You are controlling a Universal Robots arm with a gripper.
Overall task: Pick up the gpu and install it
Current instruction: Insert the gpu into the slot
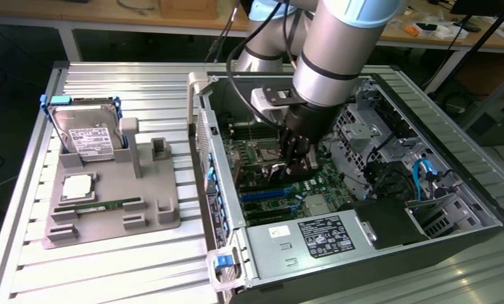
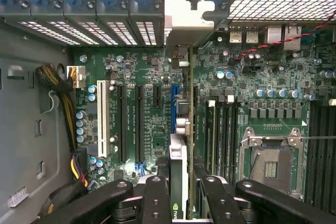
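Wrist view: the gripper (image 2: 184,190) is closed to a narrow gap on the gpu (image 2: 178,163), with one black finger (image 2: 156,195) on each face of the card. The card is seen edge-on, so its cooler and board faces are hidden, and the end nearest the camera is cut off by the picture edge. Its silver bracket (image 2: 185,17) lies at the rear wall of the case, between the perforated slot covers (image 2: 126,32) and a mesh panel (image 2: 278,1). The card runs in line with the blue slot (image 2: 173,103) on the motherboard (image 2: 142,77). Whether its connector edge sits in that slot cannot be told, because the card body covers it. On one side lie two black slots and a white slot (image 2: 102,114). On the other lie the memory slots (image 2: 220,129) and the open CPU socket (image 2: 270,163), close beside the card. A yellow-and-black cable bundle (image 2: 55,85) sits well apart, by the case wall. Exterior view: the arm (image 1: 337,44) reaches down into the open computer case (image 1: 454,190), and the fingers stand over the middle of the motherboard. The card is mostly masked by them and hard to make out. The power supply (image 1: 320,237) and the drive bays with a blue cable (image 1: 425,171) bound the working space. Outside the case, at the exterior view's left, a grey fixture tray (image 1: 100,231) on the slatted table (image 1: 108,278) carries a hard drive (image 1: 87,136) and a RAM stick (image 1: 100,206).
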